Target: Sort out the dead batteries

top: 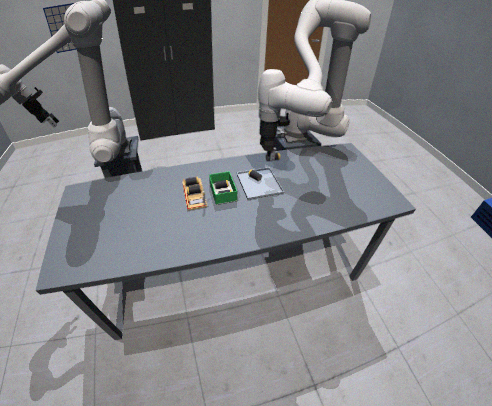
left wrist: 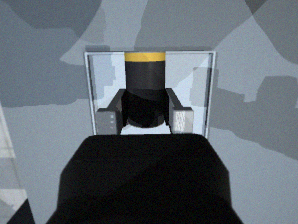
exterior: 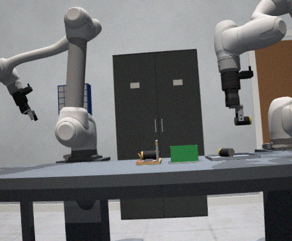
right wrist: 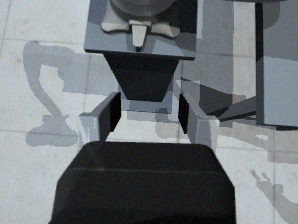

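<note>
Worktop (top: 151, 235) (exterior: 119, 175) (left wrist: 40, 120) (right wrist: 282, 90): carries holder, box and tray in a row; work appears partway along.
Left end effector (top: 271, 156) (exterior: 241, 119) (left wrist: 145, 95): fingers pinching a dark, yellow-banded battery (top: 276, 156) (exterior: 246, 120) (left wrist: 145, 75), held on its side above the worktop; this one is not placed.
Right end effector (top: 53, 121) (exterior: 34, 117) (right wrist: 150, 107): fingers spread wide, nothing between them, well apart from the worktop.
Tray (top: 266, 189) (exterior: 223, 158) (left wrist: 104, 75): one loose battery (top: 255, 175) (exterior: 226, 152) lies in it; unseated.
Green box (top: 226, 199) (exterior: 184, 153): upright and apparently level, so that condition holds at present. At least one dark battery (top: 221, 184) lies inside; full count cannot be made from here. If both dead ones are there, nothing need be added or removed.
Holder (top: 185, 192) (exterior: 149, 162): two batteries seen lying in it, side by side; I cannot tell whether they are fully seated on their contacts.
Bulb (exterior: 156, 142): stands on the thin post by the holder; too small to say whether lit.
Remaining, my judgement: sort the held battery and the tray battery, presumably by trial in the holder; keep the box to the two dead ones; finish with the bulb lit.
</note>
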Action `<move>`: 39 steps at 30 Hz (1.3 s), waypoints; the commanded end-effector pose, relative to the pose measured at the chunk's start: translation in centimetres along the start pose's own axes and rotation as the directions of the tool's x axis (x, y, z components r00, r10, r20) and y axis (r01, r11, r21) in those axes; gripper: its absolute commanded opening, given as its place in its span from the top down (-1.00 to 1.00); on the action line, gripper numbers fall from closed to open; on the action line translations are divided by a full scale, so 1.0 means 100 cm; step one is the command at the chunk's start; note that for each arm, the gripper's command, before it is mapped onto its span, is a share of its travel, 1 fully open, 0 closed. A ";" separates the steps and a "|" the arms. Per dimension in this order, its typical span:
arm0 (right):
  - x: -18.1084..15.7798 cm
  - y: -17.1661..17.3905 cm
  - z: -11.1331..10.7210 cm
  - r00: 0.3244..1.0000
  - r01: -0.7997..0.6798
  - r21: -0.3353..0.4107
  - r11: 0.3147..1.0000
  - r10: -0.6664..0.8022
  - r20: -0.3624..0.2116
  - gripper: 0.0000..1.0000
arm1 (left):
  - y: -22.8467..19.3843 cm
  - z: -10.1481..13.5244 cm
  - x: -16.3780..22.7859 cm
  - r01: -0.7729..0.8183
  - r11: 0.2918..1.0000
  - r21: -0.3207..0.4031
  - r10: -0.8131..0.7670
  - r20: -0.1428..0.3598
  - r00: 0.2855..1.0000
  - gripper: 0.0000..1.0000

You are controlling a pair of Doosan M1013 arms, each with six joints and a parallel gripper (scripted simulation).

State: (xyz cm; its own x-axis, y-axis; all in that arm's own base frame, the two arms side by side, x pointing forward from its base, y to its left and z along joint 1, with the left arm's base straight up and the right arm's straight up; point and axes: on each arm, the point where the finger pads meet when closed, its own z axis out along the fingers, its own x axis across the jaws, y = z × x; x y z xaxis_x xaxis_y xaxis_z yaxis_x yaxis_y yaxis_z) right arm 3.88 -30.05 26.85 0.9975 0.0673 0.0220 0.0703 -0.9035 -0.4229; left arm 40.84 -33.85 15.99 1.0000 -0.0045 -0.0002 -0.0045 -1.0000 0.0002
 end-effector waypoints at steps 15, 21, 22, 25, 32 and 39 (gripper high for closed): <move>0.000 0.000 -0.001 1.000 0.000 -0.001 1.000 0.000 0.000 -1.00 | 0.076 -0.001 0.015 0.000 1.000 -0.001 0.000 -0.001 1.000 -0.15; 0.000 0.000 -0.001 1.000 0.000 -0.001 1.000 0.000 0.000 -1.00 | 0.161 -0.001 0.030 0.000 1.000 -0.001 0.000 -0.001 1.000 -0.15; 0.000 0.000 -0.001 1.000 0.000 -0.001 1.000 0.000 0.000 -1.00 | 0.176 -0.001 0.033 0.000 1.000 -0.001 0.000 -0.001 1.000 -0.15; 0.000 0.000 -0.001 1.000 0.000 -0.001 1.000 0.000 0.000 -1.00 | 0.221 -0.001 0.041 0.000 1.000 -0.001 0.000 -0.001 1.000 -0.15; 0.000 0.000 -0.001 1.000 0.000 -0.001 1.000 0.000 0.000 -1.00 | 0.294 -0.001 0.055 0.000 1.000 -0.001 0.000 -0.001 1.000 -0.15; 0.000 0.000 -0.001 1.000 0.000 -0.001 1.000 0.000 0.000 -1.00 | 0.360 -0.001 0.067 0.000 1.000 -0.001 0.000 -0.001 1.000 -0.15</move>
State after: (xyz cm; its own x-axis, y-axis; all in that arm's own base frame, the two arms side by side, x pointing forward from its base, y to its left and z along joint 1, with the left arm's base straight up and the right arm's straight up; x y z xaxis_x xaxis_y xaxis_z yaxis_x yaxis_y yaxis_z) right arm 3.88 -30.05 26.85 0.9975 0.0673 0.0220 0.0703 -0.9035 -0.4229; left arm 46.66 -66.85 15.97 1.0000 -0.0052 0.0018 -0.0052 -1.0000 0.0043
